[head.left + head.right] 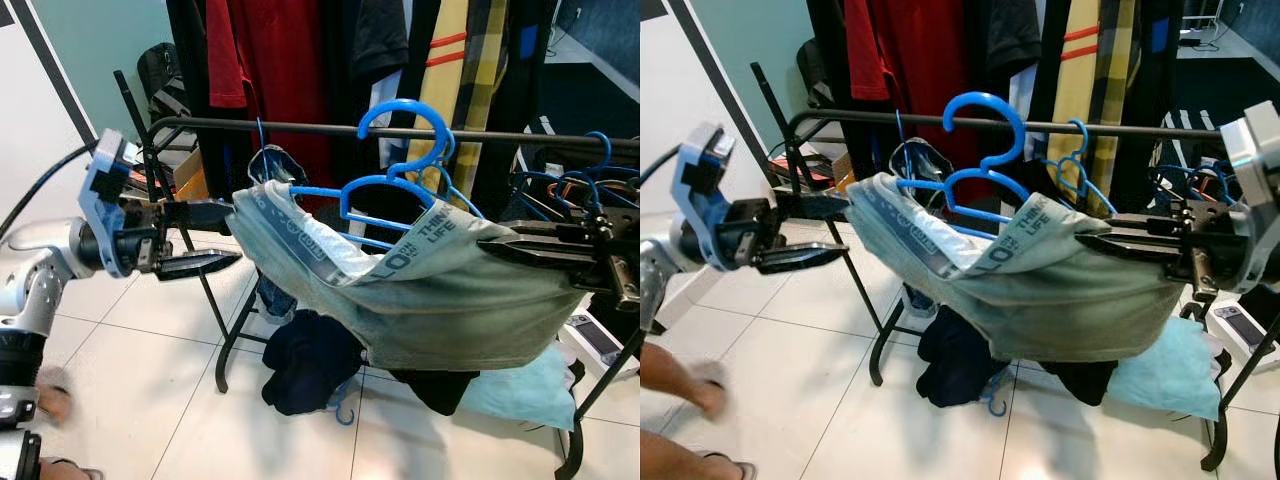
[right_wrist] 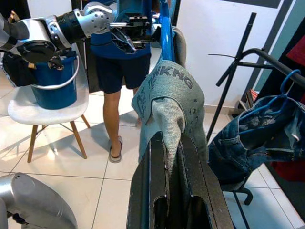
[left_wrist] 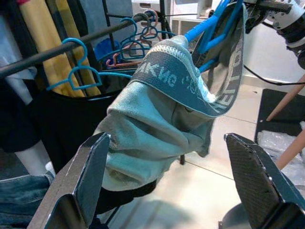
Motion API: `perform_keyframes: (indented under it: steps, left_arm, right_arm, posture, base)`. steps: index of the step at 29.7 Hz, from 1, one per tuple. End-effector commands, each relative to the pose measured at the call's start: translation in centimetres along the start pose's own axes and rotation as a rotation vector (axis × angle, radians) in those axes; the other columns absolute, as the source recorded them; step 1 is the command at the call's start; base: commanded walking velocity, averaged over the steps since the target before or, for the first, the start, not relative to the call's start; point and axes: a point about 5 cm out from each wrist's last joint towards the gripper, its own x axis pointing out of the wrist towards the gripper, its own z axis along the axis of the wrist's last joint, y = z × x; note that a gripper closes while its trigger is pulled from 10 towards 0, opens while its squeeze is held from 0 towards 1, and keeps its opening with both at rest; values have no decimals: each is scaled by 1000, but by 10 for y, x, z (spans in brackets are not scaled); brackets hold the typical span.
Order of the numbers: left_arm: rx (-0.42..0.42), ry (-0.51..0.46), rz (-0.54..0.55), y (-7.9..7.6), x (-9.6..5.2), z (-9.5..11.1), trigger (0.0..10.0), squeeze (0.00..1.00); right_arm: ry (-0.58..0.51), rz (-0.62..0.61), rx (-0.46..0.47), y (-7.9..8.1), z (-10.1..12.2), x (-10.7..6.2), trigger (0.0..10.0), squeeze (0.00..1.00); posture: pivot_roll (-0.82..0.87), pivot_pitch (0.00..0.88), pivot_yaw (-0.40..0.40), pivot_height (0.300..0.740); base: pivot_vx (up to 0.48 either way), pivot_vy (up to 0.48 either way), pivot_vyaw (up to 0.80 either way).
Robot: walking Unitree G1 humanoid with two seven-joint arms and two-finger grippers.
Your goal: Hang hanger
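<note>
1. Sideways, the blue hanger (image 1: pixel 385 190) runs along the rail (image 1: pixel 300 127), with its hook up and level with the rail.
2. It wears a pale green cloth (image 1: pixel 440 300) with a grey band of letters, which sags below the rail.
3. Left gripper (image 1: pixel 205 238) sits at the cloth's left end, under the rail, with its fingers spread wide; one finger touches the cloth.
4. Right gripper (image 1: pixel 495 238) sits at the cloth's right end, just under the rail, pinching the cloth tight.
5. Other blue hangers (image 1: pixel 580 180) hang on the rail, to the right.
</note>
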Motion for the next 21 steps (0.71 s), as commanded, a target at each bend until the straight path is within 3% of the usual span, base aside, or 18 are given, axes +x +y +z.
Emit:
perform_keyframes:
  steps: [1,5,12,17,21]
  left_arm:
    - [-7,-5,22,0,-1,-5,10000,0]
    - [-31,-13,15,-3,1,-9,10000,0]
    - [-161,-37,-44,-21,10,-32,10000,0]
    - [-227,-96,38,-22,9,-47,10000,0]
    - [-247,-160,104,-20,8,-49,10000,0]
  right_arm:
    - [-15,16,-29,1,6,3,10000,0]
    - [-22,-12,-38,-2,5,3,10000,0]
    - [-119,-103,-128,-13,20,7,10000,0]
    - [-154,-208,-167,-26,26,9,10000,0]
    - [-166,-170,-150,-22,25,13,10000,0]
  posture:
    - [-143,0,111,740]
    - [-143,0,111,740]
    - [-140,0,115,740]
    - [-138,0,113,740]
    - [-132,0,109,740]
  base:
    - [0,0,0]
    - [0,0,0]
    - [0,0,0]
    - [0,0,0]
    - [0,0,0]
